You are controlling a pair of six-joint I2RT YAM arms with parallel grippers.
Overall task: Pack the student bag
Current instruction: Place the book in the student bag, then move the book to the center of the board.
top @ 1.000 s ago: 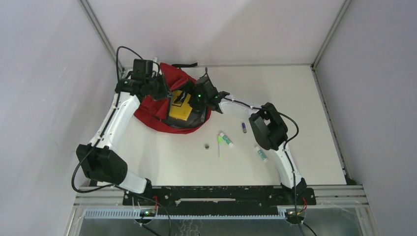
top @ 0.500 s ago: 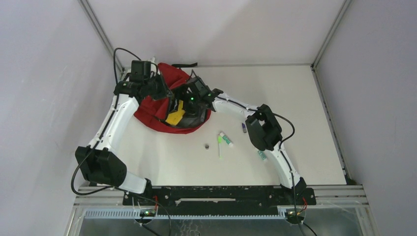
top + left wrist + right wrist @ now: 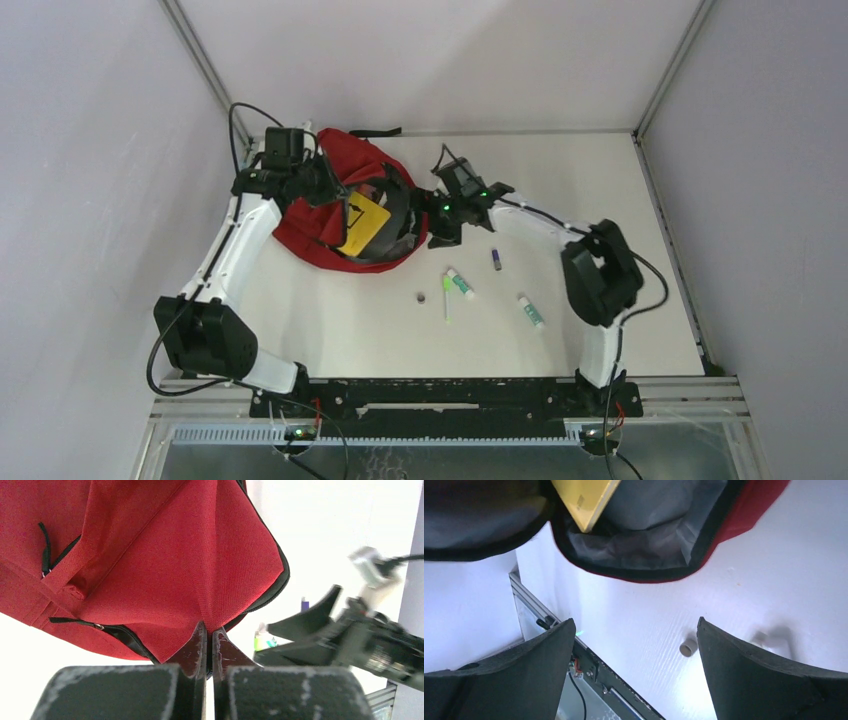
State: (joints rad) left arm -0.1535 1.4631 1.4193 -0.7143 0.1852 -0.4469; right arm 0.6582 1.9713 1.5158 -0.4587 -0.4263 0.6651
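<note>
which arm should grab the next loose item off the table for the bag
Right. The right pincer is open and empty, just outside the student bag, on the side where the white tube lies. The left pincer is shut on the bag's red fabric, holding it up.

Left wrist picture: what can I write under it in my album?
The left claw pinches a fold of the red student bag, with the white table behind.
</note>
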